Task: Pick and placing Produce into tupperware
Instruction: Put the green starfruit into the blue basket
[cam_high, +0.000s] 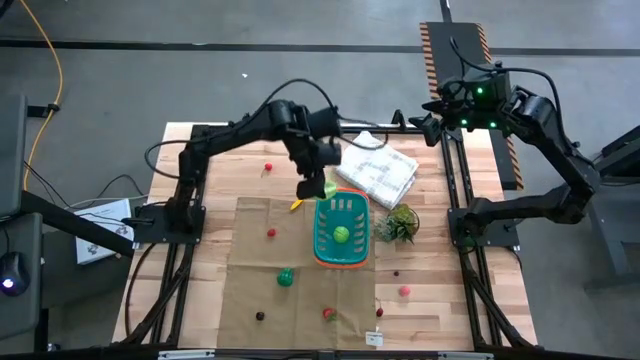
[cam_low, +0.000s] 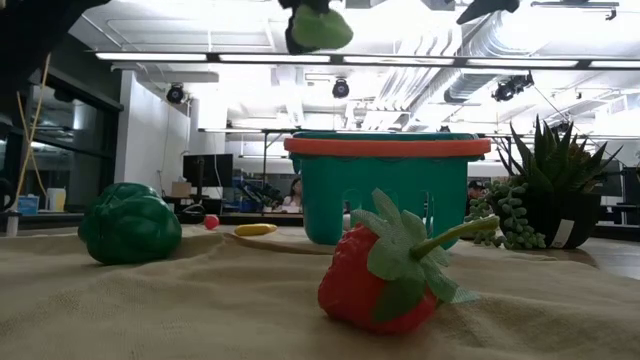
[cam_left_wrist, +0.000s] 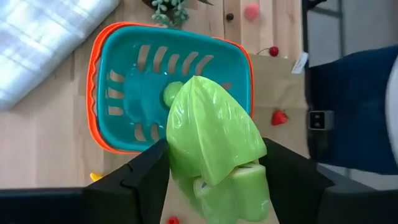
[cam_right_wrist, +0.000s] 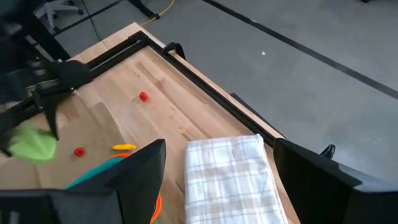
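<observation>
From above, the left end effector (cam_high: 318, 186) hangs just beyond the far-left corner of the teal basket (cam_high: 342, 233), clamped on a light green leafy piece (cam_high: 327, 188); a round green piece (cam_high: 341, 235) lies inside the basket, which stands on a brown cloth (cam_high: 250, 270) over the wooden tabletop (cam_high: 215, 165). A white checked cloth (cam_high: 378, 171) lies beyond the basket and a spiky plant (cam_high: 400, 225) to its right. The right end effector (cam_high: 428, 124) waits at the far right edge, fingers spread and empty. At tabletop level, a strawberry (cam_low: 385, 270) sits nearest, a dark green pepper (cam_low: 130, 224) to the left, the basket behind (the leafy piece hangs high above it). The left wrist camera shows the leafy piece pinched between the dark fingers (cam_left_wrist: 146, 180), over the basket's edge. The right wrist camera shows the checked cloth, a small yellow piece (cam_right_wrist: 124, 147) and two red berries (cam_right_wrist: 143, 96).
</observation>
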